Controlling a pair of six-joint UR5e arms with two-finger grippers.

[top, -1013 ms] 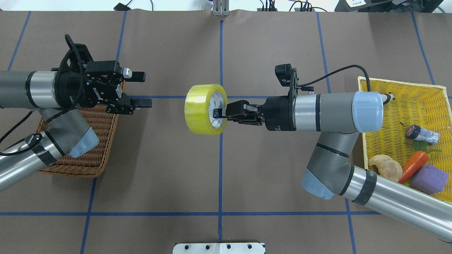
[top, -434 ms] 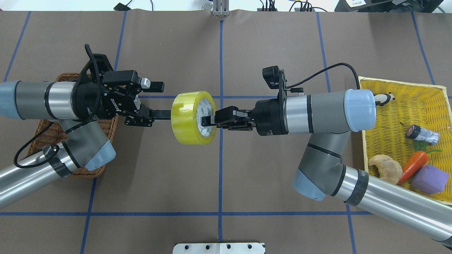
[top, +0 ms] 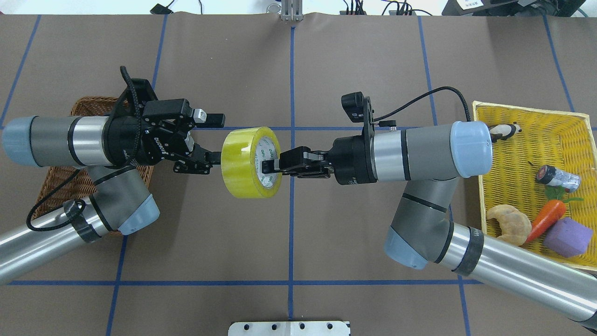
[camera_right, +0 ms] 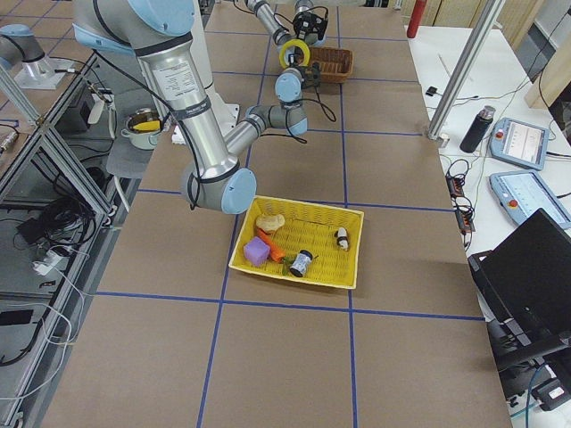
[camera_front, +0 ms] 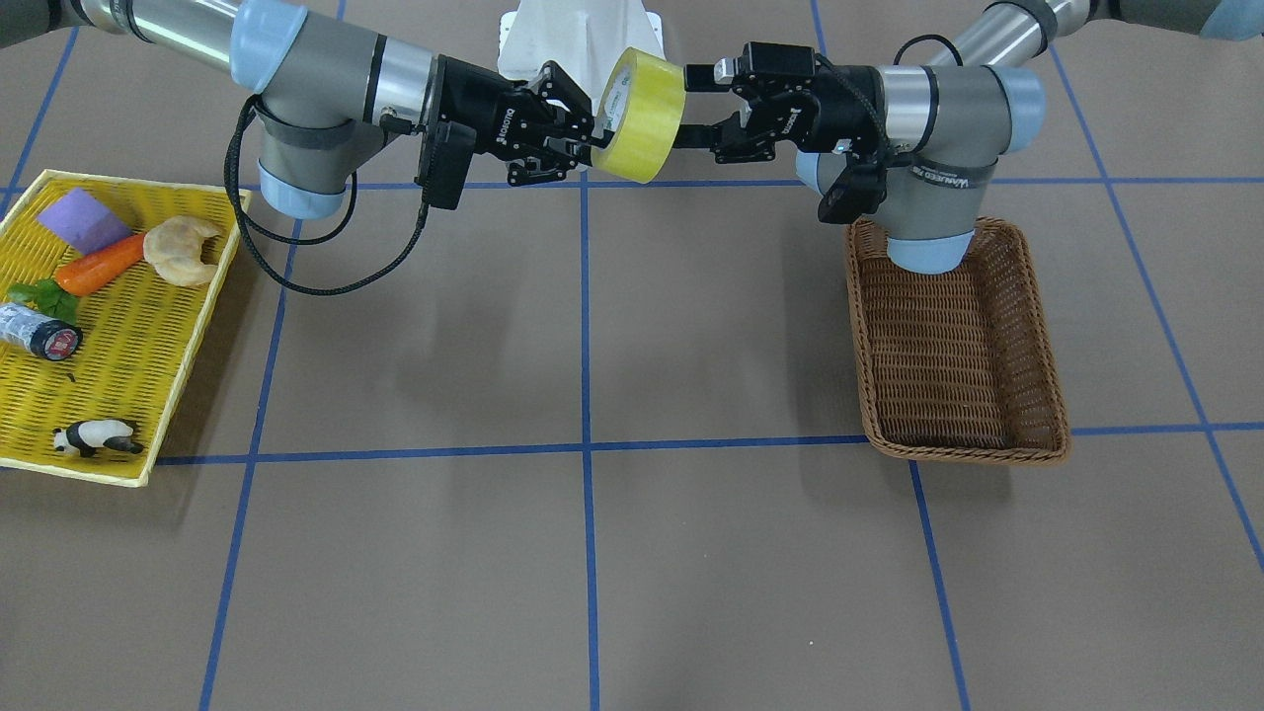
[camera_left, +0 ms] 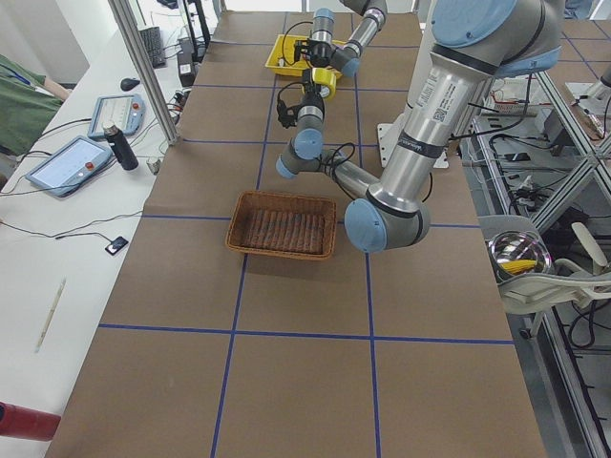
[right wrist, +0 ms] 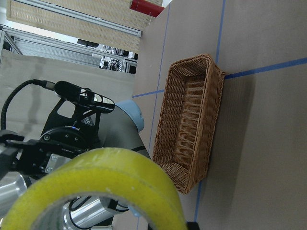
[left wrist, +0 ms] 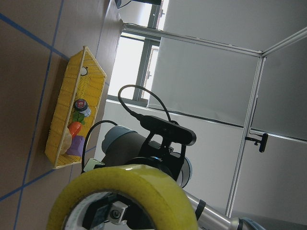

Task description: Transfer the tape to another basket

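Note:
The yellow-green tape hangs in the air above the table's middle, standing on edge. My right gripper is shut on its wall, with one finger inside the grey-white core. My left gripper is open at the tape's other side; its lower finger reaches the roll and its upper finger lies just past the roll's far rim. In the front view the tape sits between the right gripper and the left gripper. The brown wicker basket lies empty under the left arm, partly hidden overhead.
A yellow mesh tray at the table's right end holds a croissant, a carrot, a purple block, a dark cylinder with a red end and a panda toy. A white mounting plate sits at the near edge.
The right arm has carried the tape to the left. The left arm has moved right from over the basket, and its open fingers now reach the roll.

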